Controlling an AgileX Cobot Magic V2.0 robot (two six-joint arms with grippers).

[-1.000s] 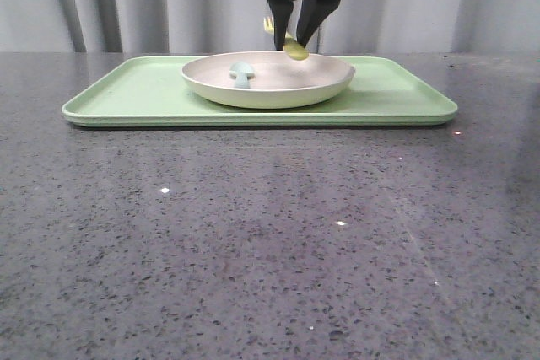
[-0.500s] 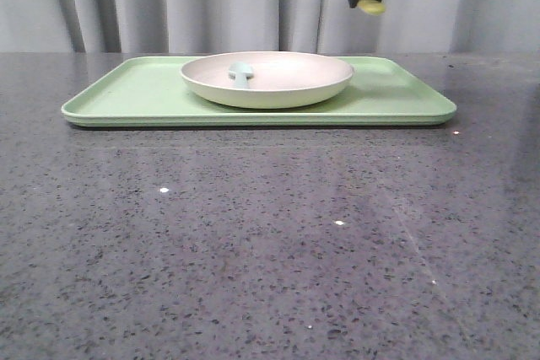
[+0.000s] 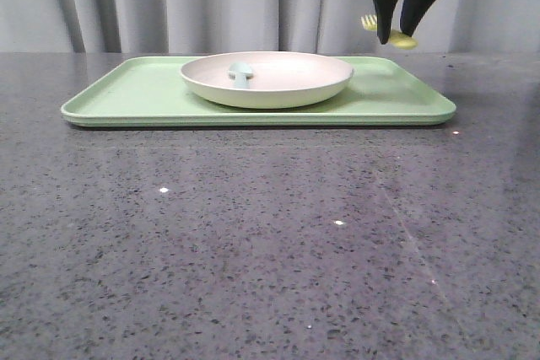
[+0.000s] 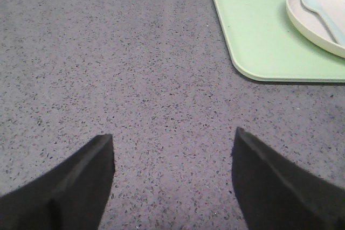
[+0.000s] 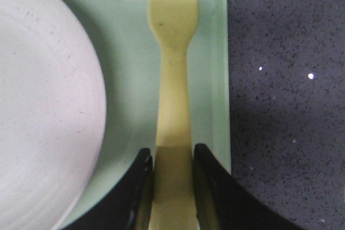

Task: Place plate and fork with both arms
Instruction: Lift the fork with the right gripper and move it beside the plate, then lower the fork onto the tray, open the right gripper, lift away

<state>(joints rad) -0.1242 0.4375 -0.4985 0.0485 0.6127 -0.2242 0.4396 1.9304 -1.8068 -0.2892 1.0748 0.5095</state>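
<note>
The pinkish-cream plate (image 3: pixel 267 78) sits on the light green tray (image 3: pixel 126 94), near its middle, with a pale blue-green spoon (image 3: pixel 241 72) in it. My right gripper (image 3: pixel 407 29) is shut on the yellow fork (image 3: pixel 386 32) and holds it in the air over the tray's right end, right of the plate. In the right wrist view the fork (image 5: pixel 172 79) hangs over the tray strip between the plate (image 5: pixel 43 106) and the tray's edge, its handle pinched by the gripper (image 5: pixel 172 160). My left gripper (image 4: pixel 172 149) is open and empty over bare table, apart from the tray (image 4: pixel 259 30).
The grey speckled table (image 3: pixel 270 242) stretches from the tray to the front edge. A grey curtain hangs behind. In the left wrist view the plate (image 4: pixel 318 17) with the spoon (image 4: pixel 323 17) shows at the picture's upper right edge.
My right gripper lifted the fork up from the plate's rim, carried it to the right, then came down a little over the tray's right end. The plate, spoon and tray have not moved.
</note>
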